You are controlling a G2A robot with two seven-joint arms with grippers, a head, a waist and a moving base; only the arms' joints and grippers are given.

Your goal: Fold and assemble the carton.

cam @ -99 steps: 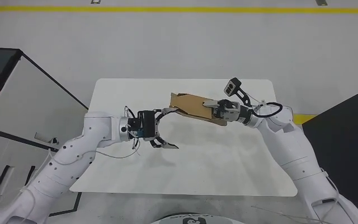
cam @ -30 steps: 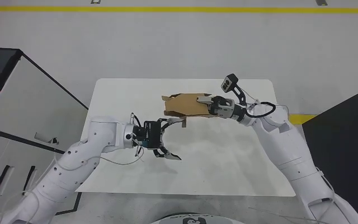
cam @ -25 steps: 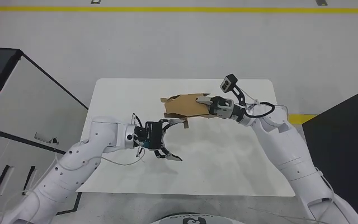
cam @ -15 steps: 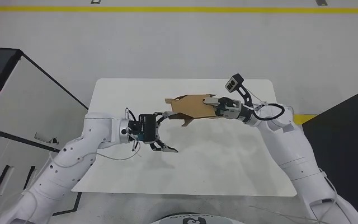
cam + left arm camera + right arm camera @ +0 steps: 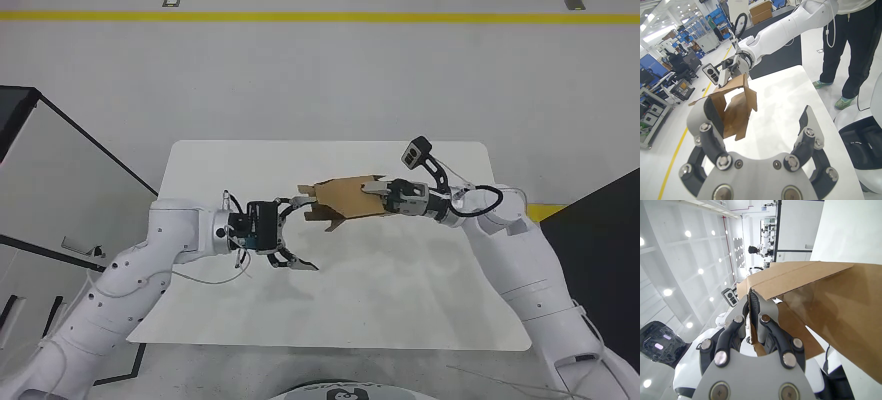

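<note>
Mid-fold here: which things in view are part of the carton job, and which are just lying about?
Job in hand:
carton, clamped in the right gripper
left gripper, open at the carton's free end
table beneath

Lying about:
yellow floor line
black-framed panel beside the table
black mat

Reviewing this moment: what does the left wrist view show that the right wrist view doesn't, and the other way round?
Left wrist view: the left gripper open, the white table beneath it, and the open end of the carton, seen through as a hollow tube. Right wrist view: up close, the right gripper pinching one carton wall. Both: the brown carton, partly opened, held by the shut right gripper.
</note>
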